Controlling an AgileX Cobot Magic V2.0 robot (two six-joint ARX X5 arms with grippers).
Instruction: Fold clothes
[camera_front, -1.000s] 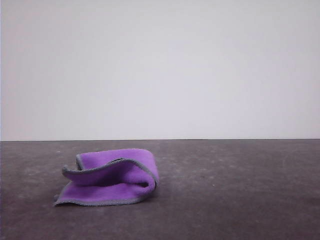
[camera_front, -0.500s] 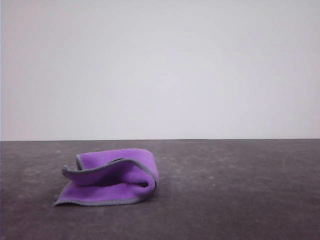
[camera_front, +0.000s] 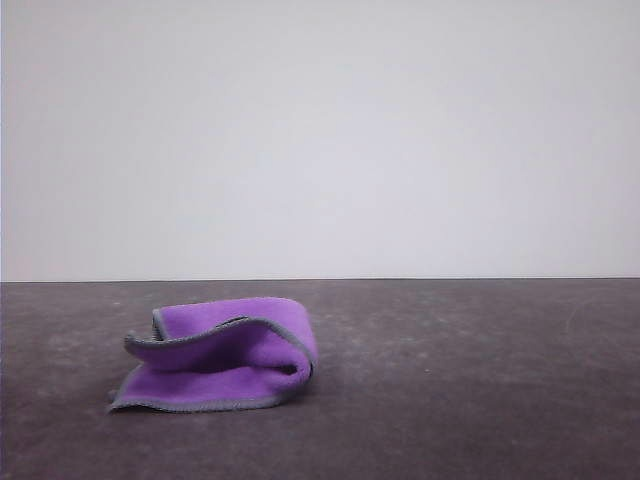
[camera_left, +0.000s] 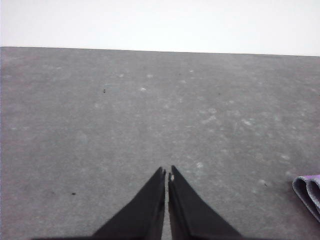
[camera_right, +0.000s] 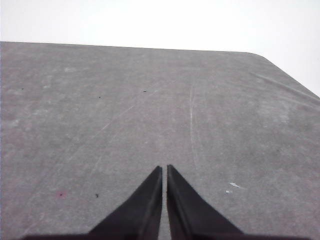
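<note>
Soft, even light falls from above, bright on the pale wall. The cloth casts a faint shadow on the dark counter. All views look slightly grainy and soft.

I see one obstacle on the table: the loosely folded cloth, lying at about 8 o'clock from the table's middle in my front view. From 12 round through 6 o'clock the dark surface lies open for passage.

Front view low, level — wrist views overlook the table.
</note>
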